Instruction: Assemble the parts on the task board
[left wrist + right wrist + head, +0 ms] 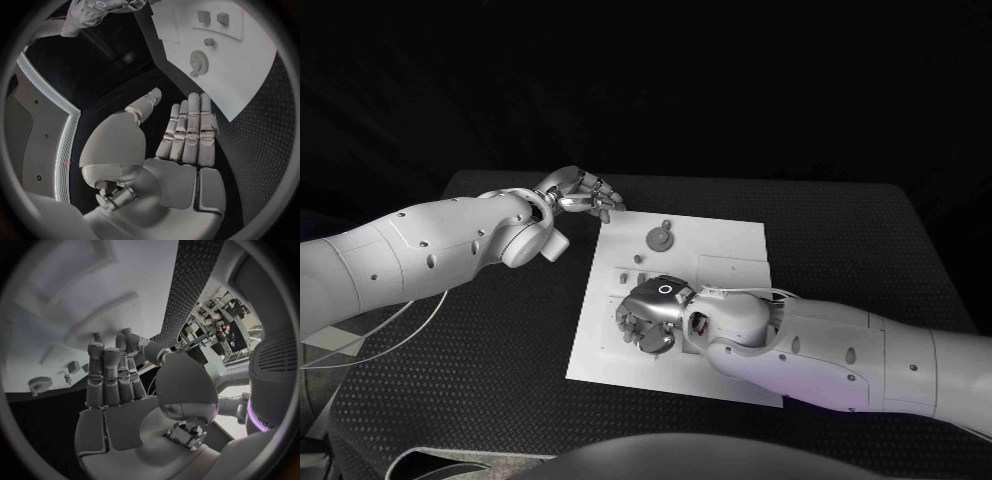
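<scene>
A: Where do things stand on the task board point(733, 250)?

B: The right hand point(653, 312) hovers low over the board's near-left part, fingers bent down toward the board. From the head view I can't tell whether the fingertips touch it; the right wrist view shows the fingers fairly straight and side by side with nothing in the palm, so I'd call it empty.

A: And the left hand point(581, 195)?

B: Off the board, just beyond its far-left corner, above the black table point(488, 400). Fingers straight, thumb apart, holding nothing (the left wrist view shows that plainly).

A: Other parts?

B: A gear-like disc point(659, 239) lies on the board's far side, well apart from the right hand, and small blocks point(629, 281) sit near the left edge.

A: How should the step go?

B: My judgement: open the fingers, lift straight, keep the wrist clear of the small blocks.

A: Any writing?

B: None I can read.
</scene>
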### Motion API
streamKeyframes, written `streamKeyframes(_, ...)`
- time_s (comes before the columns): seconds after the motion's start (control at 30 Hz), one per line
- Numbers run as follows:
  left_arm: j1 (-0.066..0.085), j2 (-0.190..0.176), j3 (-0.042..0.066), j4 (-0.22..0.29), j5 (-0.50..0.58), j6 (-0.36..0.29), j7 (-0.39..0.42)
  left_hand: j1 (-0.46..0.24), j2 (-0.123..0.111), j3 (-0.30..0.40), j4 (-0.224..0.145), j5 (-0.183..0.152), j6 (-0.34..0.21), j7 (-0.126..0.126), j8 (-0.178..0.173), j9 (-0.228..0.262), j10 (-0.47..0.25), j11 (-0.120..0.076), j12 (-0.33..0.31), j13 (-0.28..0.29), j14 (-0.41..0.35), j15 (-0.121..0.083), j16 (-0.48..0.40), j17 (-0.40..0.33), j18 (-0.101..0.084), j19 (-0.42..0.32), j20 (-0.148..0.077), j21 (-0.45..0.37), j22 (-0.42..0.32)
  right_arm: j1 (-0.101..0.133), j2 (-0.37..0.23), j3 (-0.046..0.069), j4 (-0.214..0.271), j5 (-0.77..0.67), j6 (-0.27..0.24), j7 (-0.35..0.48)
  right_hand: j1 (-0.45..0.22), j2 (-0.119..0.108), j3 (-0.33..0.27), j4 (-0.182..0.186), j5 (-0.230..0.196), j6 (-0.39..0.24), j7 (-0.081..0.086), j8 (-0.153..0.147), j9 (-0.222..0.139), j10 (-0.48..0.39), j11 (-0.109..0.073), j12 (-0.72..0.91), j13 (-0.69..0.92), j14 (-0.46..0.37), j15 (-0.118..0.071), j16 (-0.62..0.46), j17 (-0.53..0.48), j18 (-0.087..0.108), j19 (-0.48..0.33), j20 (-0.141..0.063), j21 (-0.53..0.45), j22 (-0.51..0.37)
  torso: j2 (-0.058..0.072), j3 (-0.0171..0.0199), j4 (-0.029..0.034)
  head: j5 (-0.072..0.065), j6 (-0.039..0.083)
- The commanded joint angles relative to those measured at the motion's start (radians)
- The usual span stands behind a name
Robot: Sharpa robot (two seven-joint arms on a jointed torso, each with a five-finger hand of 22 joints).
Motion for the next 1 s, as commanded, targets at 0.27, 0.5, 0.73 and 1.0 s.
streamKeyframes(0.27,0.001,0.0,0.001,0.001,0.006,0.017,0.003,-0.006,0.003,-0.002,0.006,0.005,-0.006,0.0,0.003,-0.001,0.0,0.004,-0.004,-0.001,0.009,0.001,-0.004,0.002,0.001,0.001,0.002,0.0,-0.002,-0.001,0.003,-0.013,-0.013,0.012,0.048,-0.011,-0.024,-0.079,-0.041,-0.02,-0.001,-0.089,0.049,-0.042,0.018,-0.084,0.038,-0.052,-0.011,-0.021,0.028,0.003,0.005,0.059,-0.018,0.003,-0.003,0.018,0.0,0.0,0.0001,0.001,0.0)
streamKeyframes(0.5,0.001,0.0,0.001,0.001,0.006,0.021,0.001,-0.006,0.003,-0.003,0.006,0.005,-0.006,0.0,0.003,-0.001,0.0,0.004,-0.004,-0.001,0.009,0.001,-0.005,0.003,0.0,0.0,0.002,0.0,-0.002,-0.001,0.001,-0.014,-0.013,0.019,0.026,-0.011,-0.029,-0.108,-0.109,-0.031,0.001,-0.15,0.073,-0.071,0.002,-0.149,0.064,-0.086,-0.024,-0.036,0.054,0.006,0.007,0.059,-0.03,0.007,-0.008,0.016,0.0,0.0003,-0.0001,0.001,-0.003)
streamKeyframes(0.73,0.001,-0.002,0.001,0.0,0.006,0.021,0.0,-0.007,0.003,-0.003,0.007,0.005,-0.006,0.0,0.003,-0.001,-0.001,0.004,-0.004,-0.001,0.009,0.001,-0.006,0.004,0.0,0.0,0.002,0.0,-0.002,-0.001,-0.003,-0.014,-0.012,0.022,0.008,-0.011,-0.025,-0.117,-0.121,-0.029,0.002,-0.161,0.077,-0.074,-0.001,-0.162,0.07,-0.091,-0.027,-0.039,0.059,0.009,0.007,0.059,-0.032,0.008,-0.01,0.016,0.0,0.0002,-0.0002,0.001,-0.002)
streamKeyframes(1.0,0.001,-0.002,0.001,-0.001,0.006,0.021,0.0,-0.007,0.002,-0.003,0.007,0.005,-0.006,0.0,0.003,-0.001,-0.001,0.004,-0.004,-0.001,0.009,0.001,-0.007,0.004,0.0,0.0,0.002,0.0,-0.002,-0.001,-0.011,-0.014,-0.003,0.025,-0.03,-0.008,-0.021,-0.116,-0.123,-0.028,0.002,-0.161,0.077,-0.073,-0.002,-0.161,0.07,-0.09,-0.027,-0.038,0.06,0.011,0.007,0.059,-0.03,0.008,-0.009,0.016,0.0,0.0001,0.0002,0.001,0.0)
